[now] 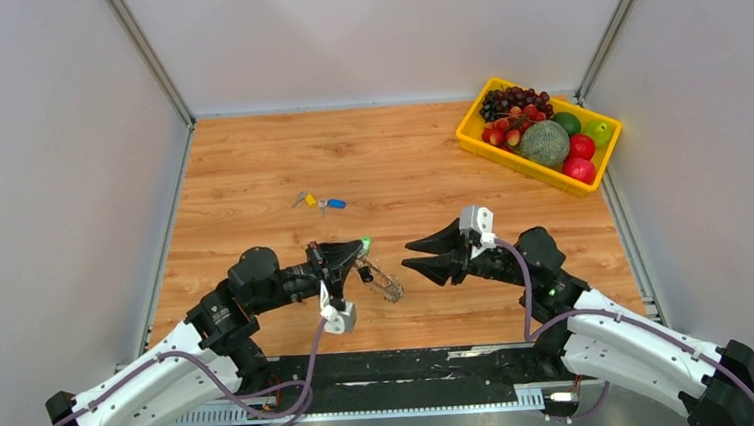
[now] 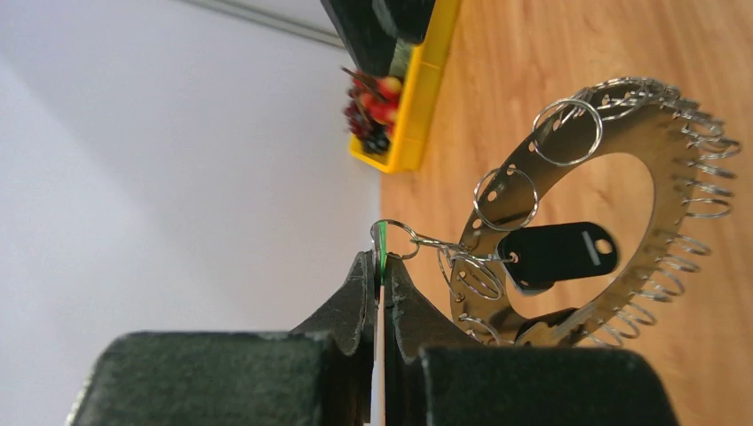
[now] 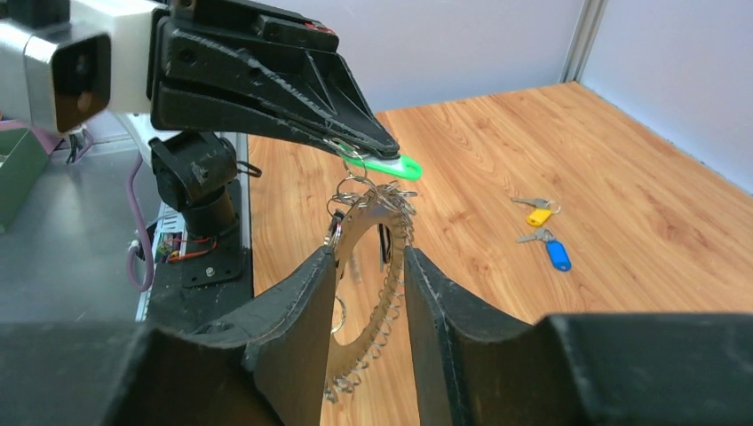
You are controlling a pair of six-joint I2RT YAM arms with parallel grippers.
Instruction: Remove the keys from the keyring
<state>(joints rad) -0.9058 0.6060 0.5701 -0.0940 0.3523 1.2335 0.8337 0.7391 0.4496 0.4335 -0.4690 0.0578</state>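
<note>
My left gripper [image 1: 358, 248] is shut on a green plastic tag [image 1: 366, 242], seen edge-on between its tips in the left wrist view [image 2: 382, 248]. From the tag's small ring hangs the keyring [image 2: 657, 142], a flat silver band edged with many small wire rings, with a black fob [image 2: 559, 253]. It hangs above the table [image 1: 385, 284]. My right gripper [image 1: 405, 255] is open, just right of it; the keyring [image 3: 377, 222] shows between its fingers [image 3: 311, 311]. A yellow-headed key [image 1: 310, 200] and a blue-headed key [image 1: 335, 204] lie on the table further back.
A yellow tray [image 1: 468, 138] of fruit stands at the back right corner. Grey walls close the table on the left, back and right. The black base rail [image 1: 394, 367] runs along the near edge.
</note>
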